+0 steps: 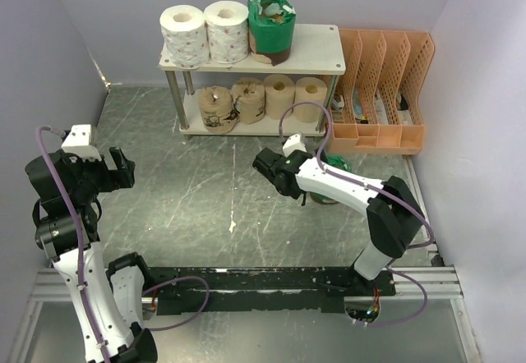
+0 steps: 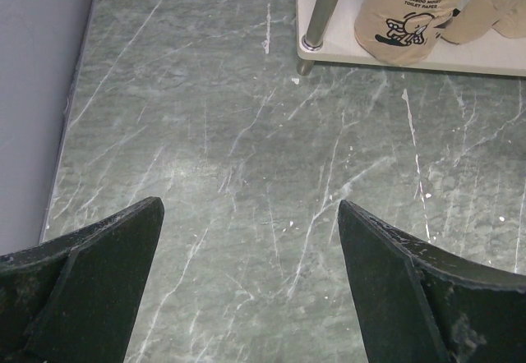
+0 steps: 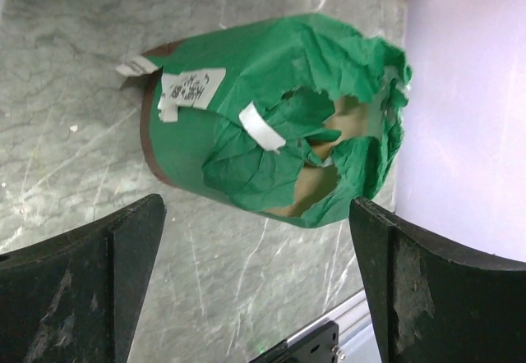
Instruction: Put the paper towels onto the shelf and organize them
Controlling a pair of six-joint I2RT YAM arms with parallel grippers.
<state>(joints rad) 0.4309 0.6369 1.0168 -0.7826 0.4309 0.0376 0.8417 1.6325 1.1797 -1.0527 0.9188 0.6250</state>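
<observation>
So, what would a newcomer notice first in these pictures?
Probably the torn green-wrapped paper towel roll alone on the grey table, in front of the right gripper with its jaws open. Behind, the two-tier off-white shelf already holds seven others: two white rolls and a green one on top, four tan rolls below.

"TOILET PAPER" on tan roll (image 2: 403,18)
</observation>
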